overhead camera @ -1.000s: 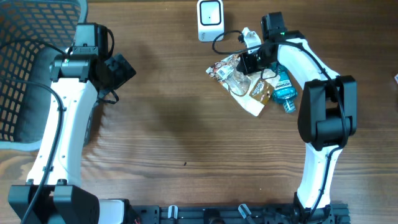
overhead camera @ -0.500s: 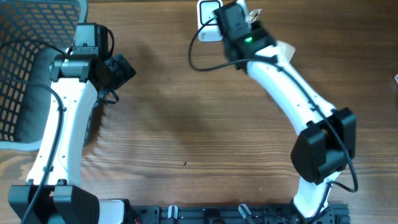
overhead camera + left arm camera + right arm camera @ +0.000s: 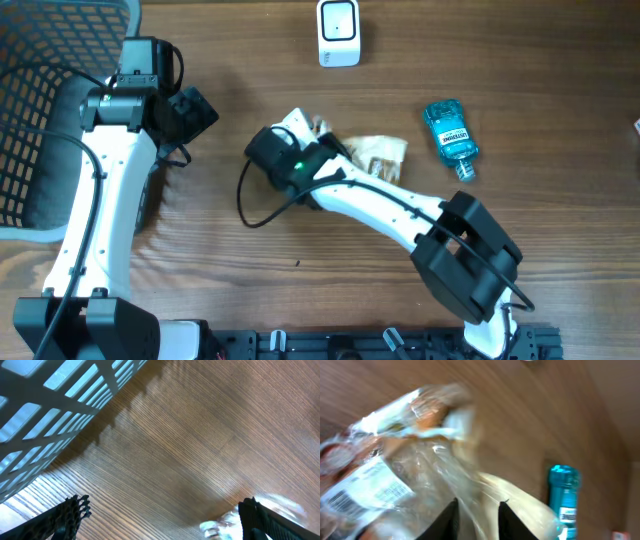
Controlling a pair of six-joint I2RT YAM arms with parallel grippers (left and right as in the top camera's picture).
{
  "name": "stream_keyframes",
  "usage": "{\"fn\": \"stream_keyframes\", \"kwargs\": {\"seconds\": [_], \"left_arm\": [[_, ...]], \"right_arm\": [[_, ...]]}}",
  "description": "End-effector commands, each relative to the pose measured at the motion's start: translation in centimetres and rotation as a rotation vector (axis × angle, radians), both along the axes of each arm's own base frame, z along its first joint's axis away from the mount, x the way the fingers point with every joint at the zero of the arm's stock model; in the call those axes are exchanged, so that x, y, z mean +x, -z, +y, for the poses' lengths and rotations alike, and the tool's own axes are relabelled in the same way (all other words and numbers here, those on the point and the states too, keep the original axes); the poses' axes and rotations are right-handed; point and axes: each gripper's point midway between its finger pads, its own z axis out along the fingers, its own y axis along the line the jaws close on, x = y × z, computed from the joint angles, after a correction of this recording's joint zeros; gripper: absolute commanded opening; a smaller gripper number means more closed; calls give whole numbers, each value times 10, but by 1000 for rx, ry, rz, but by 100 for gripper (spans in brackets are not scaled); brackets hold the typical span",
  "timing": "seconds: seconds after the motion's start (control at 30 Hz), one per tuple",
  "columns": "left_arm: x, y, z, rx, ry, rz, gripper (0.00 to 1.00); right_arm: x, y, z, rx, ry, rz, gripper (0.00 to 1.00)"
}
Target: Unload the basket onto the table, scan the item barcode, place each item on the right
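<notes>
The item is a clear plastic snack bag (image 3: 378, 153) being let go above mid-table, below the white scanner (image 3: 338, 32) at the back edge. My right gripper (image 3: 312, 148) is at the bag's left end. In the right wrist view its black fingertips (image 3: 451, 516) stand a little apart, with the bag's film (image 3: 395, 470) showing across the gap; a white barcode label (image 3: 342, 500) sits at the bag's left. My left gripper (image 3: 195, 110) hovers wide open over bare wood at the left, nothing between its fingers (image 3: 65, 516); a corner of the bag (image 3: 220, 527) shows by its right finger.
A blue mouthwash bottle (image 3: 452, 135) lies right of the bag, also seen in the right wrist view (image 3: 563, 495). A grey plastic basket (image 3: 30, 90) stands at the far left, its mesh (image 3: 50, 390) close to the left gripper.
The right arm swung from the scanner to above mid-table, bringing the bag with it. Its jaws have parted slightly. The left arm has not moved.
</notes>
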Motion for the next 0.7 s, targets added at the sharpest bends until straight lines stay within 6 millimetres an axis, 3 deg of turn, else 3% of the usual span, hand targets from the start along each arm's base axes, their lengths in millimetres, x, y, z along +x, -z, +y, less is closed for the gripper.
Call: {"fn": "stream_keyframes", "kwargs": {"seconds": [0.0, 0.1, 0.13, 0.2, 0.27, 0.3, 0.37, 0.43, 0.5, 0.6, 0.67], "left_arm": [[1, 0, 3, -6, -21, -2, 100], [1, 0, 3, -6, -20, -2, 100], [1, 0, 3, -6, -20, -2, 100], [1, 0, 3, -6, -20, -2, 100], [1, 0, 3, -6, -20, -2, 100], [1, 0, 3, -6, -20, -2, 100], [8, -2, 3, -7, -20, -34, 100], [26, -10, 2, -9, -20, -113, 100], [16, -5, -25, -156, 42, -69, 100], [4, -12, -105, -493, 347, -40, 100], [-28, 10, -155, -546, 494, 96, 100]], "right_arm": [[-1, 1, 6, 83, 42, 19, 60], [10, -23, -2, 178, 83, 33, 71], [16, -37, -7, 269, 98, 53, 81], [28, -70, -24, 438, 131, 62, 83], [44, -108, -63, 566, 193, 27, 100], [53, -124, -91, 603, 245, -12, 100], [63, -138, -136, 629, 335, -61, 100], [68, -135, -168, 646, 408, -52, 100], [71, -132, -204, 649, 493, -57, 100], [85, -138, -222, 731, 513, -94, 100], [96, -144, -242, 839, 570, -131, 100]]}}
